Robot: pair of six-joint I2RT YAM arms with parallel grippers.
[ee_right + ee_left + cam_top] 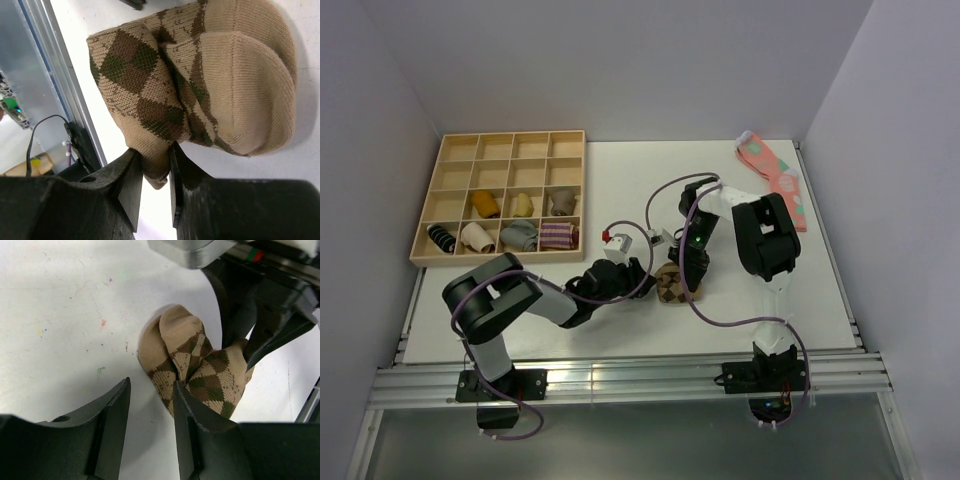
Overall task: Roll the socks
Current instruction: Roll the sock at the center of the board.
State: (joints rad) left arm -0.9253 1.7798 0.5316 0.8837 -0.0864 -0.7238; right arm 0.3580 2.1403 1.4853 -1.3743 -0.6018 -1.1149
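Note:
The tan-brown argyle sock (670, 284) lies as a small folded bundle on the white table between my two grippers. In the left wrist view the sock (200, 370) lies just beyond my left gripper (150, 386). That gripper is open, with bare table between the jaws and its right finger (187, 410) touching the bundle's near edge. My right gripper (154, 152) is shut on a fold of the sock (200, 75) at the bundle's edge. It shows in the left wrist view (270, 330) behind the bundle. In the top view my left gripper (642, 280) is left of the bundle and my right gripper (692, 275) is right of it.
A wooden compartment tray (460, 150) stands at the back left with several rolled socks, one of them purple-striped (557, 236). Pink socks with teal spots (775, 175) lie at the back right. The table's front edge and metal rail (620, 375) are close behind the arms.

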